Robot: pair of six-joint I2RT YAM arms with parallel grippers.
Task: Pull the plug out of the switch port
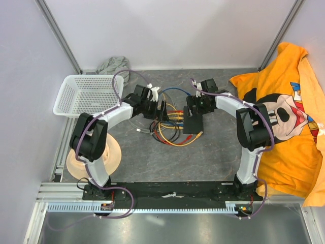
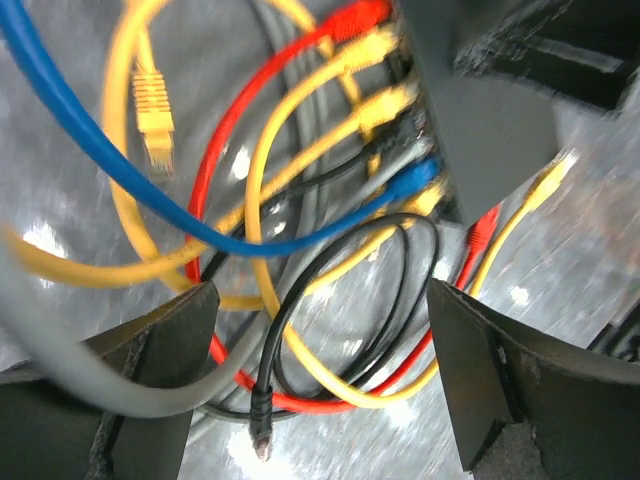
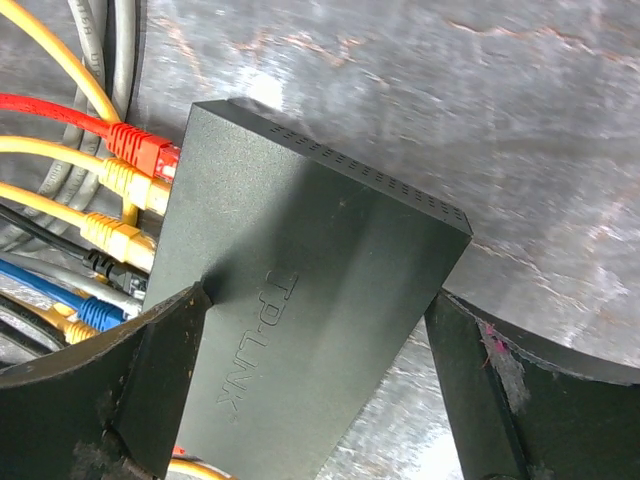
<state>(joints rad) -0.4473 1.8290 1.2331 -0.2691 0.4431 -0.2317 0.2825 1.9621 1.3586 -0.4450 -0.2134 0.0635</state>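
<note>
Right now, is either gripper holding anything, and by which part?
Left gripper: open above the cables, holding nothing. Right gripper: its fingers straddle the switch across its flat body, but they are open, holding nothing.

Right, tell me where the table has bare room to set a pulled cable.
Bare mat lies near the arm bases, between the hat and the right arm. Also behind the switch, toward the back wall. Crowded: the cable tangle between both grippers.
</note>
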